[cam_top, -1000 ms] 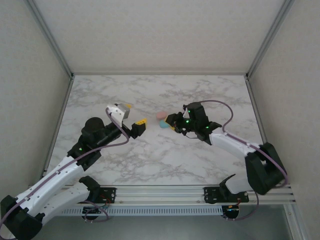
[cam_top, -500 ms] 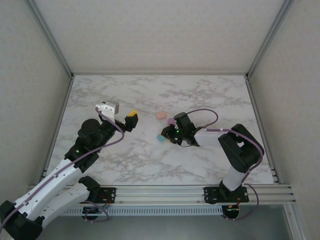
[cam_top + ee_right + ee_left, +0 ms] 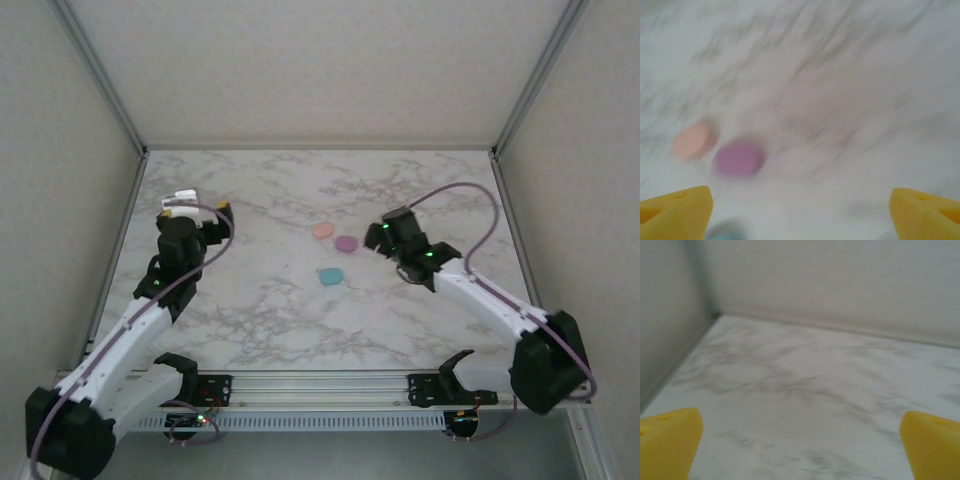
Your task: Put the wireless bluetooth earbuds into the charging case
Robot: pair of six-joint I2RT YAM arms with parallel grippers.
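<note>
Both released, empty: left gripper [image 3: 800, 447], right gripper [image 3: 800, 212]. Purple case [image 3: 738, 159] ahead-left of right. Likely wrap-up; I'd retract clear.

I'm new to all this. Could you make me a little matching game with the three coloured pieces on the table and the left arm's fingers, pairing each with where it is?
Things:
1. peach piece
2. purple piece
3. teal piece
4. left fingers

Places:
A. of the three pieces, nearest the table's front edge
B. near the table's left edge, spread open
C. of the three pieces, farthest back
D. between the other two pieces

Pairs: 1-C, 2-D, 3-A, 4-B
</note>
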